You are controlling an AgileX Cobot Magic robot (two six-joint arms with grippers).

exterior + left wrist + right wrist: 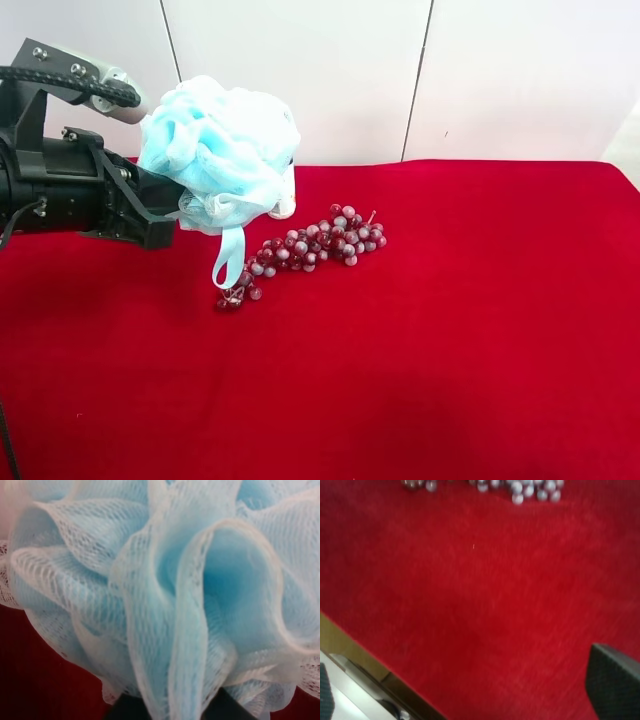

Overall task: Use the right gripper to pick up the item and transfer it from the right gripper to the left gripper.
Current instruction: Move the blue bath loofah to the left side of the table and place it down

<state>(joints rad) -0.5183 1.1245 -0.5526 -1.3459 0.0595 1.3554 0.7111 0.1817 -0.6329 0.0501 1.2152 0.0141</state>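
Right gripper: jaws spread wide with nothing between them. It hangs over bare red cloth close to one table edge, and a few grapes are blurred at the limit of its wrist view. In the exterior high view, the grape bunch lies flat on the cloth at about the centre of the scene, its length running from 8 o'clock to 2 o'clock. The ribbon loop hangs toward 6 o'clock from the item, with its lower end at the 8 o'clock tip of the bunch. The item is held clear of the cloth, at 10 o'clock from the bunch. Left gripper: it enters from 9 o'clock, jaws pressed together on the item's mesh, fingertips buried in the folds. A white object, mostly hidden, shows at the item's 4 o'clock edge. The white wall panels stand farthest back.
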